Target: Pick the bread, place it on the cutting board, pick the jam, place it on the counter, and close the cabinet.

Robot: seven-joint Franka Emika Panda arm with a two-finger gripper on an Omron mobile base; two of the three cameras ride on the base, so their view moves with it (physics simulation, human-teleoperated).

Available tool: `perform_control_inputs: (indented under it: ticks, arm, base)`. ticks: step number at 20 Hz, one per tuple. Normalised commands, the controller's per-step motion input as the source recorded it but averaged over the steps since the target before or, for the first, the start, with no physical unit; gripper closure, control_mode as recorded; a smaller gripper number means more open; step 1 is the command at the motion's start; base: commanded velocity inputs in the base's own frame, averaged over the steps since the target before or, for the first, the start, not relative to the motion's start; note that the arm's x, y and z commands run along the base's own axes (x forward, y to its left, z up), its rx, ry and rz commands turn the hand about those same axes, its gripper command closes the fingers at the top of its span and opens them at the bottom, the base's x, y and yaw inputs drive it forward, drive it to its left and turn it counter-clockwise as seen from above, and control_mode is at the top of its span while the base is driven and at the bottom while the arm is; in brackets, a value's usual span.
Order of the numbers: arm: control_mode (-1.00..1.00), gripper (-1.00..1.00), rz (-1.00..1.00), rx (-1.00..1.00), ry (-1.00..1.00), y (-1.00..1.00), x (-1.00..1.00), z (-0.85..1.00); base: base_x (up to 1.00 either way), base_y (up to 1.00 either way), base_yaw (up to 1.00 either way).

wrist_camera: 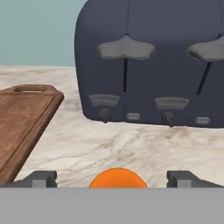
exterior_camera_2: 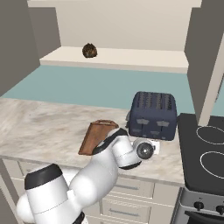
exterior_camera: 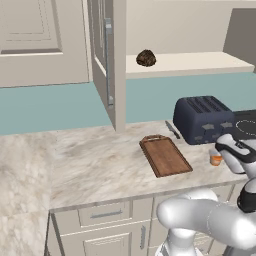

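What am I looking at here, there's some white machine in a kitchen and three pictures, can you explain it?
It is a white robot arm in a computer-drawn kitchen. Two pictures come from cameras behind the arm, on its left and right. The third comes from a camera on its hand.

On the marbled counter lie a wooden cutting board, a knife and a dark toaster. The bread sits on the shelf of the open cabinet.

The pincer is low over the counter, its two tips either side of the orange jam. They are not pressing the jar.
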Motion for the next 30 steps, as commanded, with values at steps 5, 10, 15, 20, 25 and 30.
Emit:
perform_control_inputs:
  ticks: [5, 10, 15, 20, 25, 30]
  arm:
    - [-1.0, -1.0, 0.0, 0.0, 0.0, 0.0, -0.21, 0.36]
    - [-1.0, -1.0, 0.0, 0.0, 0.0, 0.0, -0.2, 0.32]
    - [-1.0, -1.0, 0.0, 0.0, 0.0, 0.0, -0.26, 0.27]
    - [-1.0, -1.0, 0.0, 0.0, 0.0, 0.0, -0.24, 0.23]
    - [-1.0, -1.0, 0.0, 0.0, 0.0, 0.0, -0.19, 0.28]
    - [-1.0, -1.0, 0.0, 0.0, 0.0, 0.0, -0.18, 0.24]
  base:
    - [0.0, 0.0, 0.0]
    - [0.0, 0.0, 0.0]
    - [0.0, 0.0, 0.0]
    - [0.0, 0.0, 0.0]
    - [0.0, 0.0, 0.0]
    - [0.0, 0.0, 0.0]
